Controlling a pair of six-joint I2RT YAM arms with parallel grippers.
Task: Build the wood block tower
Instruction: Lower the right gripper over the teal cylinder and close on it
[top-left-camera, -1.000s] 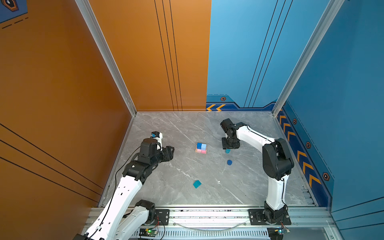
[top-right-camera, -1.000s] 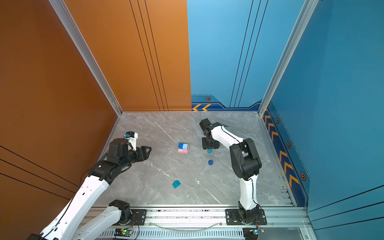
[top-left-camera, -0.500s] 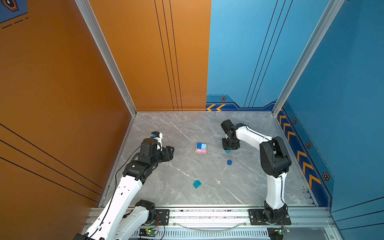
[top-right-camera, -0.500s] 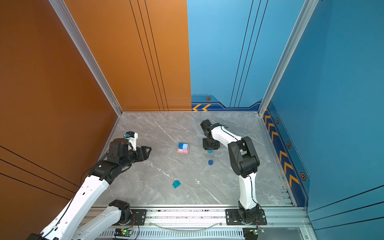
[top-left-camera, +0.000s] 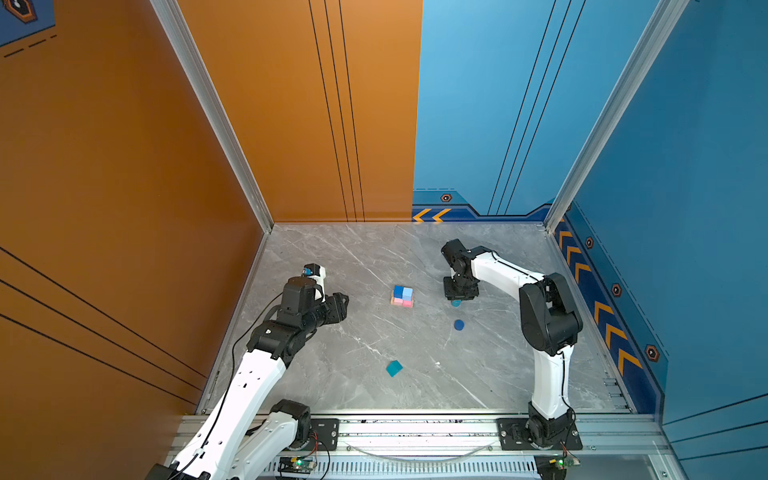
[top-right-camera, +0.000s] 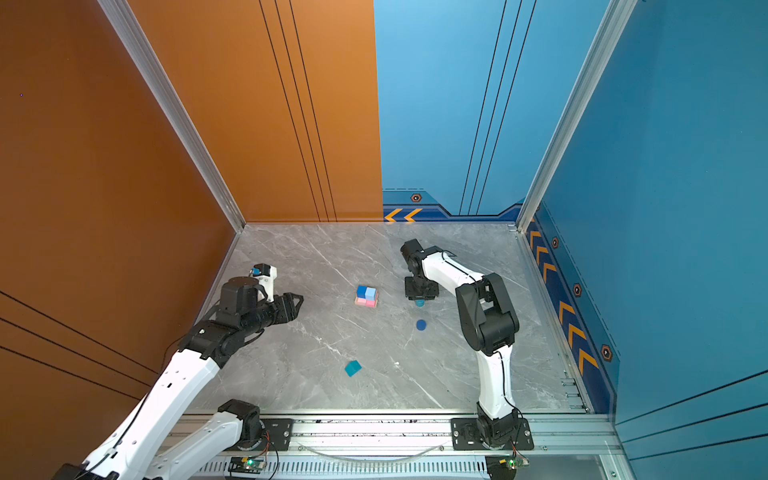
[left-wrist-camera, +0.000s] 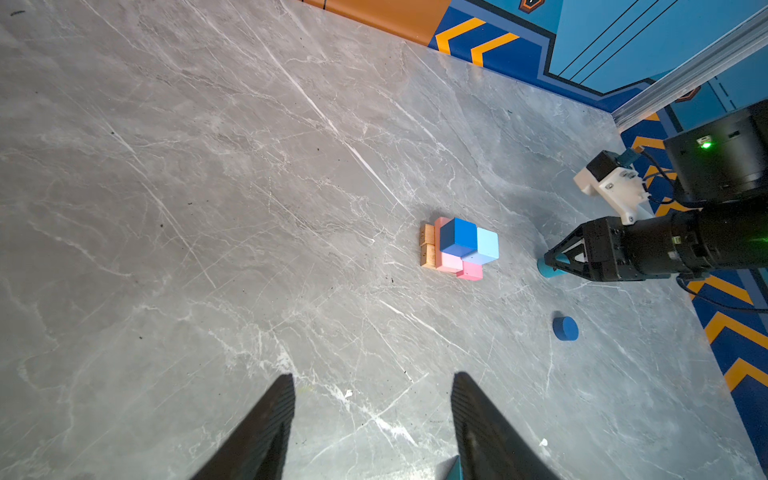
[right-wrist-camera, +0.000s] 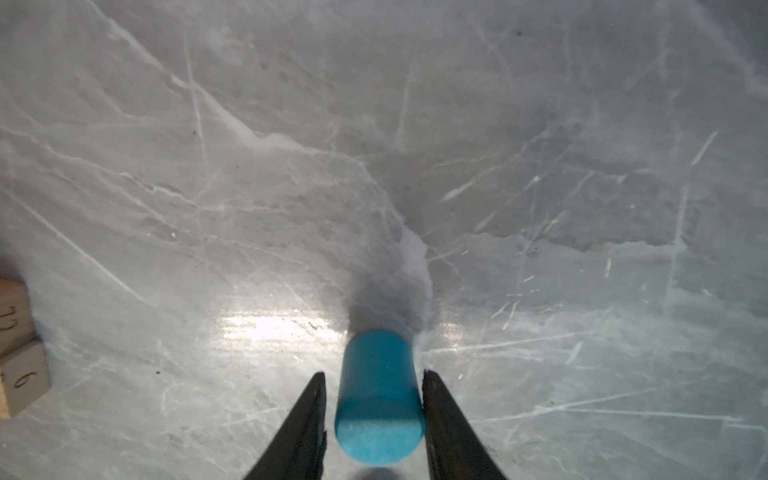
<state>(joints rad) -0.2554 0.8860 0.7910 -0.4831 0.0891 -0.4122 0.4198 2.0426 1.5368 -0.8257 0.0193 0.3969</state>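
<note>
The partly built tower (top-left-camera: 402, 296) (top-right-camera: 366, 296) (left-wrist-camera: 459, 247) stands mid-floor: tan bars lowest, pink bars across them, then a dark-blue and a light-blue cube side by side. To its right my right gripper (top-left-camera: 457, 297) (right-wrist-camera: 374, 373) points down, shut on the upright teal cylinder (right-wrist-camera: 378, 399) (left-wrist-camera: 546, 268) (top-right-camera: 419, 303), which stands on the floor. A dark-blue cylinder (top-left-camera: 459, 324) (left-wrist-camera: 565, 328) lies nearer the front. The teal cube (top-left-camera: 394, 368) (top-right-camera: 353, 368) sits front centre. My left gripper (top-left-camera: 343, 305) (left-wrist-camera: 372, 376) hovers open and empty, left of the tower.
Orange wall on the left, blue walls at the back and right, and the arms' rail (top-left-camera: 415, 428) along the front bound the grey marble floor (top-left-camera: 353, 257). The tan bars' numbered ends (right-wrist-camera: 16, 353) show at the edge of the right wrist view.
The right gripper's fingers have closed in around the teal cylinder, and that arm has shifted slightly. The left arm and the other blocks have not moved.
</note>
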